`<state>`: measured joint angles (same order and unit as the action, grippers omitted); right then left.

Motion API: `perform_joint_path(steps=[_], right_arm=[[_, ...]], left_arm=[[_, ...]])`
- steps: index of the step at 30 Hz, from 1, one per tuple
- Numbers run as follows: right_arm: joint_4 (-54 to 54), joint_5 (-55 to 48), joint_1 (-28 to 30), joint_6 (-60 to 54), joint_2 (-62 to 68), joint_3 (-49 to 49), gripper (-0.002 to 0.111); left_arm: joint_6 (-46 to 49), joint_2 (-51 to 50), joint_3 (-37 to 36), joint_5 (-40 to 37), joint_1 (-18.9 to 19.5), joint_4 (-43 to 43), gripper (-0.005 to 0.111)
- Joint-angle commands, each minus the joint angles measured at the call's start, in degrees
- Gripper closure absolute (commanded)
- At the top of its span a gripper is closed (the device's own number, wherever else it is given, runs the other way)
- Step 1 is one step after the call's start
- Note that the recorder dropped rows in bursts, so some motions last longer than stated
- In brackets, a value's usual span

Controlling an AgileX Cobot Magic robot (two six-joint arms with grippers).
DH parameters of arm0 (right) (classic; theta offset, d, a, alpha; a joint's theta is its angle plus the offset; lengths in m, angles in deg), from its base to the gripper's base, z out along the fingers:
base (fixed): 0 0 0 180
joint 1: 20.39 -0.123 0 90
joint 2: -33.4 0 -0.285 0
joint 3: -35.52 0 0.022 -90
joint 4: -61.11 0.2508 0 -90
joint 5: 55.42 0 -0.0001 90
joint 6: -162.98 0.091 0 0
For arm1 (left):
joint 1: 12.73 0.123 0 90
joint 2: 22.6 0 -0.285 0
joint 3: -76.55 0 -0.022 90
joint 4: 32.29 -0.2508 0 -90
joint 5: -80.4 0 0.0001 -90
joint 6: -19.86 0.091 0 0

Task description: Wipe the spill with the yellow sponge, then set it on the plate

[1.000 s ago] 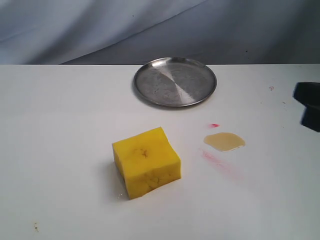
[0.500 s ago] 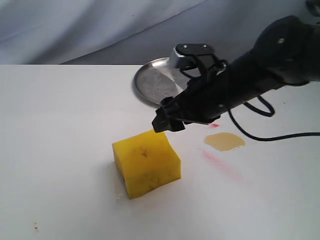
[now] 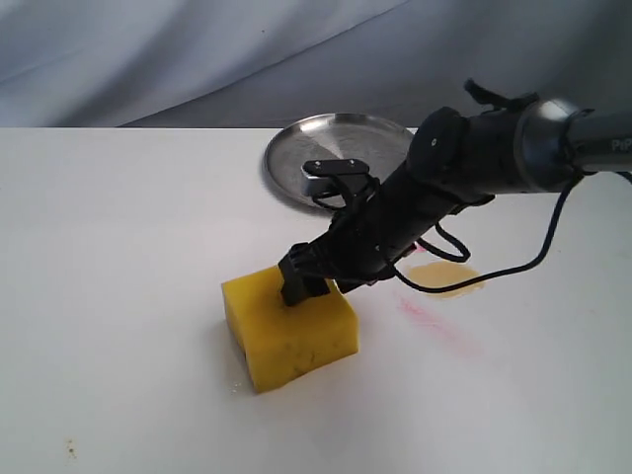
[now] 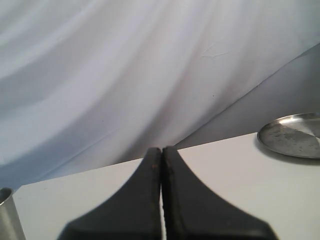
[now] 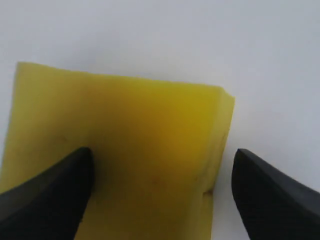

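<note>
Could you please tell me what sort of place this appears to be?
Probably a staged robot test bench: a white table, a draped grey cloth backdrop, and a yellow sponge, metal plate and small spill set out.

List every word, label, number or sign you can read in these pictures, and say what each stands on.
No text can be read in full.
White lettering on the right arm, at the edge of the exterior view: cut off and too small to read.
Yellow sponge, plate, spill: no text or marks on any of them.
</note>
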<state>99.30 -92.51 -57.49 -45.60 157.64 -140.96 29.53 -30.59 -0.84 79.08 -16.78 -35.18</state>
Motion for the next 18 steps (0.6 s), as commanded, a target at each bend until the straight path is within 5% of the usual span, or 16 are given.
perform_joint_path(steps=[1, 4, 11, 18], right_arm=[[-0.2, -2.9, -0.8, 0.3, 2.5, -0.4, 0.039], [-2.4, -3.0, -1.6, 1.8, 3.3, -0.4, 0.050], [-4.9, -2.8, -1.7, 6.7, 3.4, -0.4, 0.108], [-10.2, -1.0, -1.7, 9.5, -2.3, -0.4, 0.108]], left_arm=[[-0.5, 0.2, 0.2, 0.2, 0.1, 0.5, 0.107], [-0.5, 0.2, 0.2, 0.2, 0.1, 0.5, 0.107], [-0.5, 0.2, 0.2, 0.2, 0.1, 0.5, 0.107], [-0.5, 0.2, 0.2, 0.2, 0.1, 0.5, 0.107]])
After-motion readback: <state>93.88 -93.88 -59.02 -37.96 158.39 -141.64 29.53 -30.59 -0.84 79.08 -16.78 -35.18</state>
